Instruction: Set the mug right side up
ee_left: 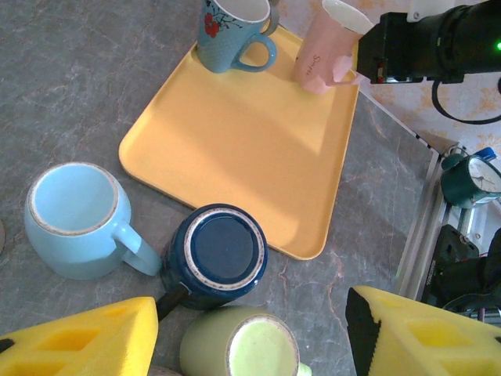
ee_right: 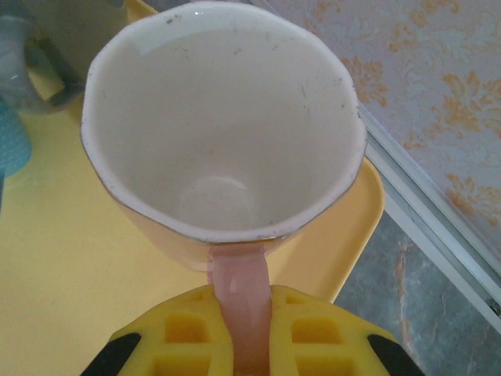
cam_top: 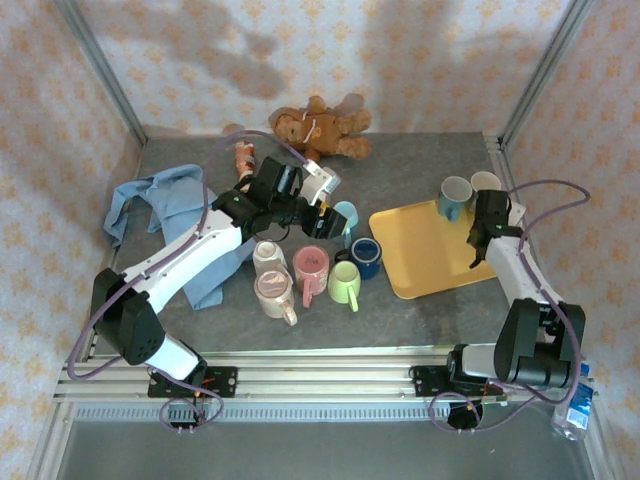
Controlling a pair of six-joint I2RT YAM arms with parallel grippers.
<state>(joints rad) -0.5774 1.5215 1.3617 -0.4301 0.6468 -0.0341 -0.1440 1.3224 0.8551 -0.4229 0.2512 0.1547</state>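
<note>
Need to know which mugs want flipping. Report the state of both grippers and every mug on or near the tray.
left gripper, open, holding nothing
right gripper, shut on the pink mug's handle
pink mug, upright on the yellow tray
flowered blue mug, upright on the tray
light blue mug, upside down, off the tray
navy mug, upside down, base up
green mug, mouth facing down

Nine mugs (cam_top: pixel 345 285), one yellow tray (cam_top: pixel 420 250), one teddy bear (cam_top: pixel 320 128) and one blue cloth (cam_top: pixel 165 200).
</note>
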